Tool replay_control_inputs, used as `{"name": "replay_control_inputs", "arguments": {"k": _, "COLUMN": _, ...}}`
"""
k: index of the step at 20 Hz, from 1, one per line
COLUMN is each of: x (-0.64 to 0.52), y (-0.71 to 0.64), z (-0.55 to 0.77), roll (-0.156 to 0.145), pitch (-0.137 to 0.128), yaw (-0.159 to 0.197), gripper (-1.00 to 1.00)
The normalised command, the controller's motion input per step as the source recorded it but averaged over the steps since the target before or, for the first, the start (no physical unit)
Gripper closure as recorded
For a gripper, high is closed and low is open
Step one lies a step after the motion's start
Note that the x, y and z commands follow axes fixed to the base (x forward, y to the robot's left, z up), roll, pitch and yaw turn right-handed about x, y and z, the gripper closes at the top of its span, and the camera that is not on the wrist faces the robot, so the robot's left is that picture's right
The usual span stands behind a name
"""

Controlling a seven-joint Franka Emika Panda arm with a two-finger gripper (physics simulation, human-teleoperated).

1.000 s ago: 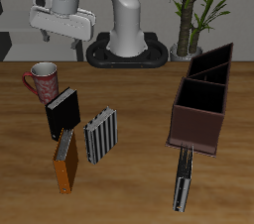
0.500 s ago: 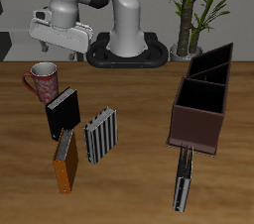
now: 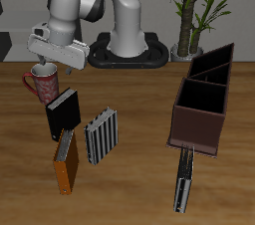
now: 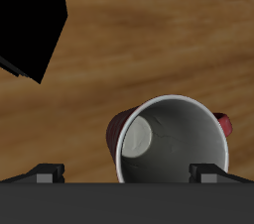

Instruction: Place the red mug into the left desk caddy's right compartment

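The red mug [image 3: 40, 84], speckled and white inside, stands upright near the table's far corner, away from the caddy. My gripper [image 3: 52, 66] hangs just above its rim, open and empty. In the wrist view the mug's white mouth [image 4: 171, 141] lies off to the right, with the right fingertip of the gripper [image 4: 126, 173] over it. The reddish-brown left desk caddy [image 3: 194, 129] stands across the table, open-topped, with a dark inner section [image 3: 205, 97]. I can tell its compartments apart from here.
A black book [image 3: 63, 112] stands right beside the mug, toward the front; it also shows in the wrist view [image 4: 28, 20]. A striped grey book [image 3: 102, 136] and an orange-brown book [image 3: 66, 159] lie nearer the front. The brown caddy's dark rear compartments rise behind its front one; a dark flat object [image 3: 183, 181] lies before it.
My gripper has come down and forward from high above the table's back edge to just over the mug. The mug and the other objects have not moved.
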Motion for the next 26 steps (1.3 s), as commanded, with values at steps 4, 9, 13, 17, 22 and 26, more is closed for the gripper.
{"name": "replay_control_inputs", "arguments": {"k": 4, "x": 0.10, "y": -0.04, "z": -0.40, "roll": 0.023, "pitch": 0.064, "yaw": -0.024, "gripper": -1.00}}
{"name": "replay_control_inputs", "arguments": {"k": 9, "x": 0.05, "y": 0.00, "z": -0.23, "roll": 0.015, "pitch": 0.028, "yaw": -0.028, "gripper": 1.00}}
{"name": "replay_control_inputs", "arguments": {"k": 13, "x": 0.07, "y": 0.03, "z": -0.13, "roll": 0.025, "pitch": -0.003, "yaw": -0.026, "gripper": 1.00}}
{"name": "replay_control_inputs", "arguments": {"k": 17, "x": 0.11, "y": 0.10, "z": 0.03, "roll": 0.022, "pitch": 0.000, "yaw": 0.014, "gripper": 1.00}}
{"name": "replay_control_inputs", "arguments": {"k": 22, "x": 0.06, "y": 0.16, "z": 0.30, "roll": 0.023, "pitch": -0.038, "yaw": 0.023, "gripper": 1.00}}
{"name": "replay_control_inputs", "arguments": {"k": 26, "x": 0.01, "y": 0.17, "z": 0.35, "roll": 0.016, "pitch": -0.035, "yaw": 0.041, "gripper": 1.00}}
